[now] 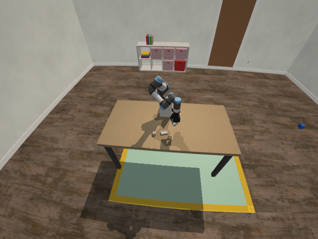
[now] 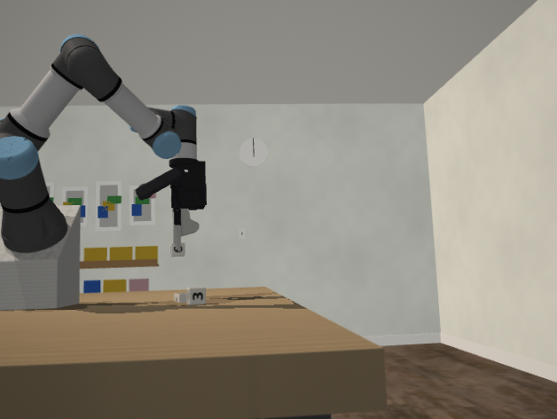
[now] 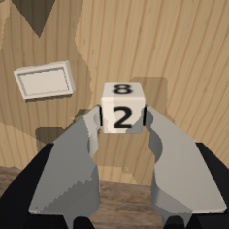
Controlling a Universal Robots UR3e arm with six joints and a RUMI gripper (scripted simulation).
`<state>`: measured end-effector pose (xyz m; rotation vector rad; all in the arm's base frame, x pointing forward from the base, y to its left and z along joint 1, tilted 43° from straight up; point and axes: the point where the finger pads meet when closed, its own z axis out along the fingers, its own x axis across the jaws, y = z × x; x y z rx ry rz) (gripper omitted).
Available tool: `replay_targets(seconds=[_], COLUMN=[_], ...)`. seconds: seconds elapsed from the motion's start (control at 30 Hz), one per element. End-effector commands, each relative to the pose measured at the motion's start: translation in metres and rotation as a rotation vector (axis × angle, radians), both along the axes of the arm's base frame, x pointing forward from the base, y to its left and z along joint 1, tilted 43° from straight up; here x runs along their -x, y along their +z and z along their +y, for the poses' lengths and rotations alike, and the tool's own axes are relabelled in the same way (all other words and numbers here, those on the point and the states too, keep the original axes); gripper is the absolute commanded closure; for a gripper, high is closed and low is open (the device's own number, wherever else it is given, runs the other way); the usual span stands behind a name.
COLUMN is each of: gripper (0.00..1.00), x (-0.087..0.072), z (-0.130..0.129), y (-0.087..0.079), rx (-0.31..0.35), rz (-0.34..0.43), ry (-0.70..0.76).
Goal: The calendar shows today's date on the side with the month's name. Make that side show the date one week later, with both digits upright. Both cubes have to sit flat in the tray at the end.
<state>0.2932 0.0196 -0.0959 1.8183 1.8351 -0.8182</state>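
My gripper (image 3: 121, 106) is shut on a white date cube (image 3: 122, 113) and holds it well above the table. In the wrist view the cube shows a 2 on the face towards the camera and an 8 on the face above it. The held cube also shows in the side view (image 2: 177, 249) and, very small, in the overhead view (image 1: 174, 124). The white calendar tray (image 3: 45, 80) lies on the table below and to the left, and looks empty. It also shows in the overhead view (image 1: 163, 132). The second cube (image 2: 196, 296) rests on the table beside the tray, showing a 3.
The robot's grey base block (image 2: 38, 270) stands at the back of the wooden table (image 1: 168, 128). A shelf unit (image 1: 163, 56) stands by the far wall. A green mat with a yellow border (image 1: 182, 180) lies under the table's front edge.
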Motion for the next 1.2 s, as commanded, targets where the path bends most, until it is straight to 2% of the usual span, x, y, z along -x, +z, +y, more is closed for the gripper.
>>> replay_targets(seconds=[0.0, 0.33, 1.17], gripper=[0.89, 0.89, 0.89], x=[-0.0007, -0.0008, -0.0005], z=[0.0009, 0.0013, -0.0004], y=[-0.0004, -0.0011, -0.003], rx=[-0.008, -0.013, -0.013], rz=[0.034, 0.065, 0.067], ry=[0.042, 0.076, 0.077])
